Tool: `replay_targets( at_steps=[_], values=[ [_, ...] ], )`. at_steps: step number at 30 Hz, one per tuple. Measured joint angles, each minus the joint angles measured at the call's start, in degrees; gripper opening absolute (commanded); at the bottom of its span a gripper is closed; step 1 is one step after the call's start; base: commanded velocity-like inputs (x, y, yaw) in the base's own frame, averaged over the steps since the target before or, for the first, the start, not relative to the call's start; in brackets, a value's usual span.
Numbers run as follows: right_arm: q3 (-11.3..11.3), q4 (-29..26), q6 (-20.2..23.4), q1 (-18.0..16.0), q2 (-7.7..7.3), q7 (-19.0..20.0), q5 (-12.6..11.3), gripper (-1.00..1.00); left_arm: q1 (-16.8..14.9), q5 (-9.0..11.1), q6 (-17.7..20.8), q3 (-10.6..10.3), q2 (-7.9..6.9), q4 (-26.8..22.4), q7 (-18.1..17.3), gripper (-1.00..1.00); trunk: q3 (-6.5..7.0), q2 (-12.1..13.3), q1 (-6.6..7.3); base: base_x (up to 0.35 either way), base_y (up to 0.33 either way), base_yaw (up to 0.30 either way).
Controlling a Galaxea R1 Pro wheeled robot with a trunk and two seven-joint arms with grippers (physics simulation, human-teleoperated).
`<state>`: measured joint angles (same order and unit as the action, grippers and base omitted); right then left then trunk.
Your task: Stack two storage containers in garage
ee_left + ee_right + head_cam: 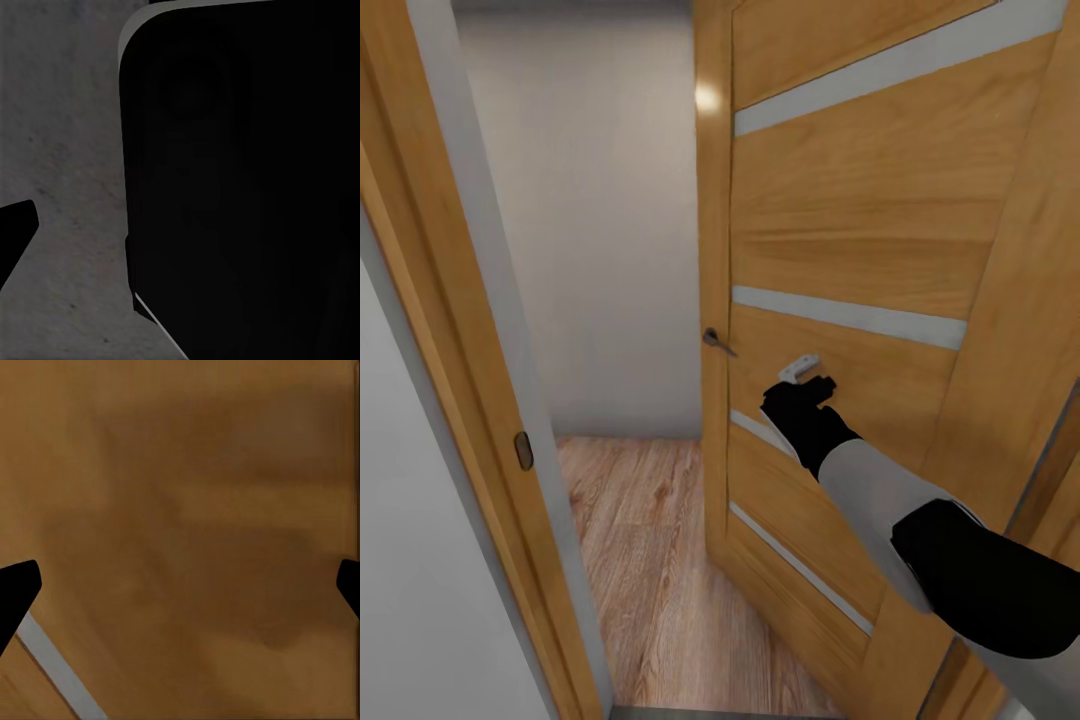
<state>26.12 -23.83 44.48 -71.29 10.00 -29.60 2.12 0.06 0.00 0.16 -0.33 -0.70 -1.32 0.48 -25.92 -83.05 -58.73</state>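
Reaching forward from the lower right of the head view, my right arm point(880, 500) extends to the orange-wood door point(860, 230), with my right gripper point(810, 385) at the panel between two of its pale horizontal slits point(850, 318). In the right wrist view, the two dark fingertips point(16, 589) sit at opposite edges of the frame, spread wide apart with nothing between them, and the door's wood grain lies close ahead of them. The door stands ajar; its dark lever handle point(716, 342) projects from the leading edge. Through the gap appear light wood-plank flooring point(650, 540) and a plain pale wall point(600, 230). The door frame point(470, 400) bounds the opening on the left and carries a small strike plate point(523, 451). In the left wrist view, one fingertip of my left gripper point(15, 232) hangs over rough grey concrete floor point(67, 135), beside a large dark rounded body point(247, 180); I cannot tell whether that gripper is spread. Neither storage container is visible from this position.
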Motion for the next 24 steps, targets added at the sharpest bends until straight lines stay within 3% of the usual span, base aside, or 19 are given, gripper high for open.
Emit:
replay_targets(
  at_steps=[8,11,14,21,24],
  values=[
    [0.27,-1.2,0.64,-0.14,0.0,-0.29,2.43,1.0,0.02,0.0,0.01,0.01,0.0,-0.01,0.0,1.0,0.01,0.0,0.0,0.0,0.0,0.0],
    [0.23,-2.8,0.6,-0.11,0.0,0.1,2.35,1.0,0.02,0.0,0.0,0.01,0.0,-0.01,0.0,1.0,0.01,0.0,0.0,0.0,0.0,0.0],
    [0.18,-6.64,0.6,0.01,0.0,2.04,0.42,1.0,0.02,0.0,0.0,0.01,0.0,-0.01,0.0,1.0,0.02,0.0,0.0,0.0,0.0,0.0],
    [0.14,-9.07,-1.4,1.14,0.0,12.26,-7.6,1.0,0.01,0.0,0.01,0.01,0.0,-0.01,0.0,1.0,0.01,0.0,0.0,0.0,0.0,0.0],
    [0.25,-12.72,-5.73,6.68,0.0,13.33,-9.73,1.0,0.01,0.0,0.0,0.01,0.0,-0.02,0.0,1.0,0.01,0.0,0.0,0.0,0.0,0.0]
  ],
)
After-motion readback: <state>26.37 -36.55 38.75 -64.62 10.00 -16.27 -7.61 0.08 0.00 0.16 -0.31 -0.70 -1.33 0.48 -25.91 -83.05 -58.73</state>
